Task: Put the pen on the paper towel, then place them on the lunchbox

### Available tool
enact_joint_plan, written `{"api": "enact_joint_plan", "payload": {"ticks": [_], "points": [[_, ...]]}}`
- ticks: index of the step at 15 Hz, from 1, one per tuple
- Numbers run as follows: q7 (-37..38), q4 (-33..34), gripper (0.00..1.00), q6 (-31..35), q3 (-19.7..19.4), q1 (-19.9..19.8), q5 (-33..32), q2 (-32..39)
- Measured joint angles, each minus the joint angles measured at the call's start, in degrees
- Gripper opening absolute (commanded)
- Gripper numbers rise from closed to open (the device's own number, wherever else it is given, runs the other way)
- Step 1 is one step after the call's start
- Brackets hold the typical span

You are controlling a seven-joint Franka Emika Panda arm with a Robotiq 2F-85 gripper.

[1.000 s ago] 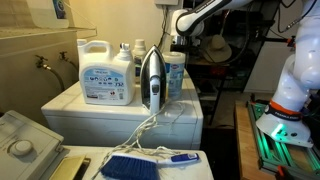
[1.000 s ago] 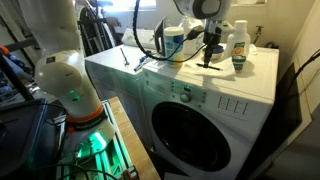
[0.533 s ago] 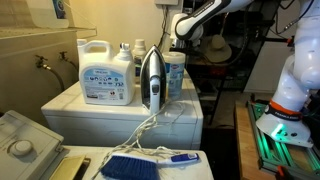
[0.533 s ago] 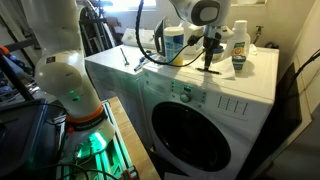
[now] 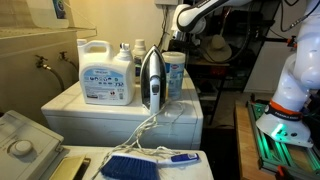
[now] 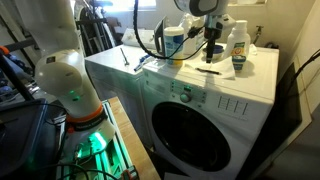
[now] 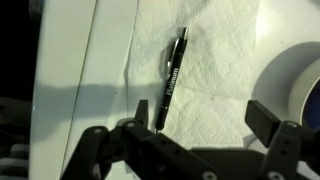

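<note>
The arm [image 6: 58, 70] was big, white and round, like fat tubes joined together. A green light glowed at its base [image 6: 90, 142]. A black cable [image 6: 137, 30] hung by it. The gripper [image 7: 185, 125] was black, with chunky fingers [image 7: 270, 118].

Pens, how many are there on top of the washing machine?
1. A slim black pen lies on the white paper towel on top of the white washing machine. Others could be hidden behind the big white detergent jug.

Both exterior views are dim, warm-lit and soft, with a green glow [image 6: 92, 143] low down. In the wrist view the white paper towel [image 7: 215, 60] glares; the dark pincer [image 7: 185, 140] is blurred.
</note>
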Motion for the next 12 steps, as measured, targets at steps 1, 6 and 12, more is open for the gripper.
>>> {"api": "enact_joint_plan", "payload": {"ticks": [1, 6, 12], "points": [[-0.20, 0.00, 1.00, 0.00, 0.00, 0.00, 0.18, 0.04], [-2.26, 1.31, 1.00, -0.02, 0.51, 0.28, 0.63, 2.27], [-3.58, 5.79, 1.00, -0.02, 1.39, 2.54, -0.06, 7.75]]}}
